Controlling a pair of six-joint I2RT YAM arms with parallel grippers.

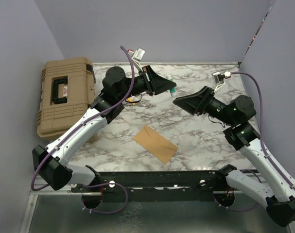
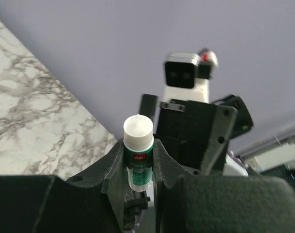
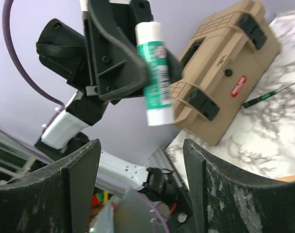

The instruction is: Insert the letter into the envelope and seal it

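The right gripper [image 3: 141, 145] is nearest, its dark, scuffed fingers [image 3: 79, 184] standing wide apart. Beyond them the left gripper [image 1: 168, 89] is clamped on a green-and-white glue stick [image 3: 154, 73], held above the far middle of the table. The envelope [image 1: 155, 143], flat tan kraft paper, lies at the near middle of the marbled table [image 1: 205, 141]. Its long axis runs far-left to near-right, with bare surface on every side and both grippers well apart from it. A ribbed tan hard case [image 1: 64, 94] sits at the left edge.
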